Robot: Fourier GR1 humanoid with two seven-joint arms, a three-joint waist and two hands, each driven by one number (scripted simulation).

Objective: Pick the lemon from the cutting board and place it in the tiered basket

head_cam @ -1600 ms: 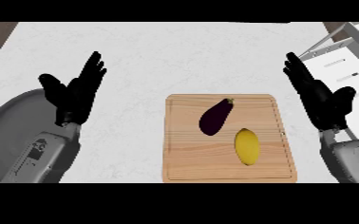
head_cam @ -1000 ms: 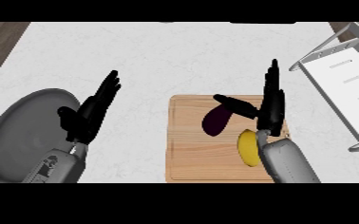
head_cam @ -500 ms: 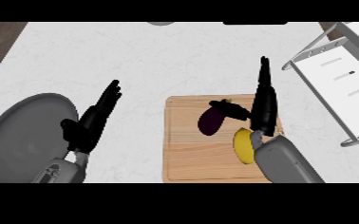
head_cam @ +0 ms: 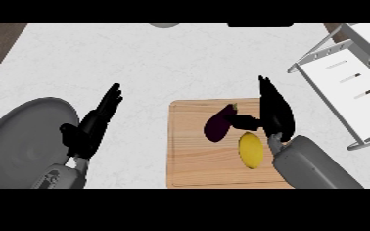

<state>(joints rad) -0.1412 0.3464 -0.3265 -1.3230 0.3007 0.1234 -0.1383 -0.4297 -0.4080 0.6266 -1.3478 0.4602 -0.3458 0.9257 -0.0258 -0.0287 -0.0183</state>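
A yellow lemon (head_cam: 251,150) lies on the wooden cutting board (head_cam: 195,164) at the lower middle, next to a dark purple eggplant (head_cam: 216,124). My right hand (head_cam: 274,109) hovers just right of the lemon, fingers straight and pointing away, thumb stretched out toward the eggplant; it holds nothing. The white tiered basket (head_cam: 339,80) stands at the right edge. My left hand (head_cam: 94,124) stays open at the lower left, fingers up.
A grey round plate (head_cam: 29,137) sits at the left edge, partly under my left forearm. A small grey object (head_cam: 165,25) and a dark shape (head_cam: 260,25) touch the counter's far edge.
My right hand has swung in from the right over the board and settled just right of the lemon. My left hand has drifted down and right. The view shifted slightly.
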